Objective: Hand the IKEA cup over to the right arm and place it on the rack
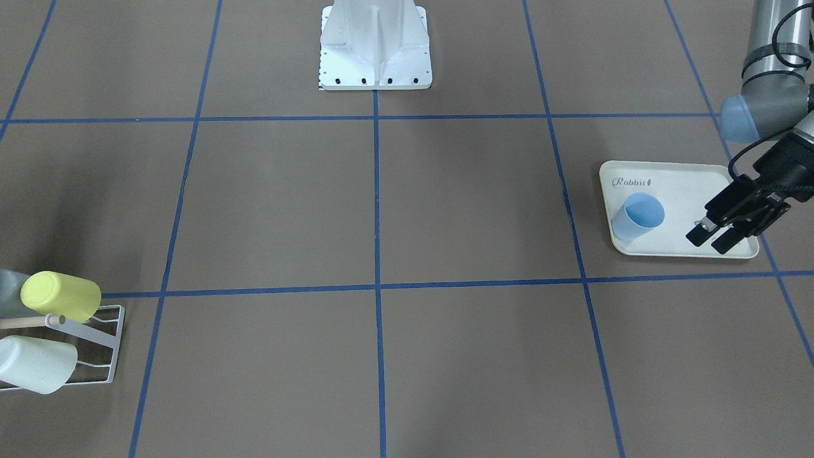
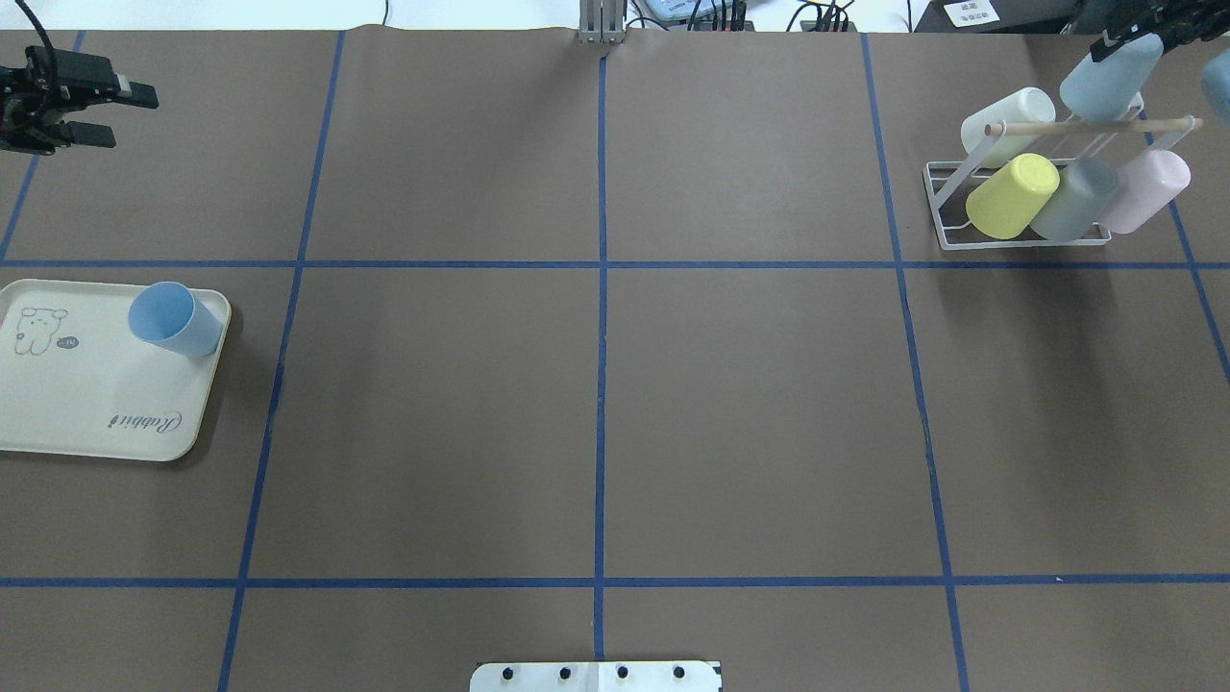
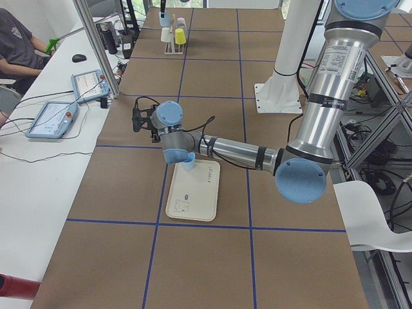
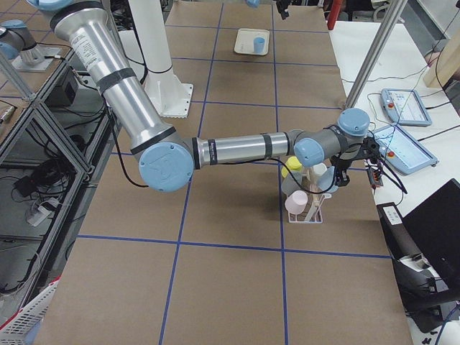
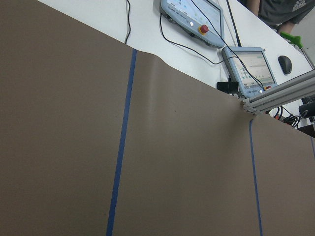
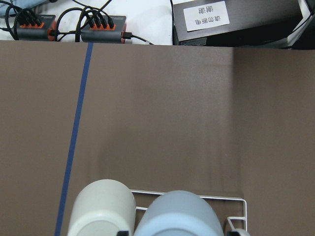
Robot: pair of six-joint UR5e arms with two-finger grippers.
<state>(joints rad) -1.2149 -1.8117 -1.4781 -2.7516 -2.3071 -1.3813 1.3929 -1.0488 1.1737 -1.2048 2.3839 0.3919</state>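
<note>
A blue cup (image 2: 175, 319) stands on the cream rabbit-print tray (image 2: 77, 404) at the table's left; it also shows in the front view (image 1: 638, 216). My left gripper (image 2: 115, 113) is open and empty, beyond the tray's far side and apart from this cup. The white wire rack (image 2: 947, 207) with its wooden dowel (image 2: 1086, 126) stands at the far right. My right gripper (image 2: 1134, 38) is over the rack's back row, its fingers close on both sides of a pale blue cup (image 6: 177, 214), also seen from overhead (image 2: 1110, 77).
White (image 2: 1009, 111), yellow (image 2: 1011, 195), grey (image 2: 1074, 197) and pink (image 2: 1143, 189) cups sit on the rack. The robot's white base plate (image 1: 375, 70) is at the table's near-middle edge. Teach pendants and cables (image 5: 197, 19) lie beyond the far edge.
</note>
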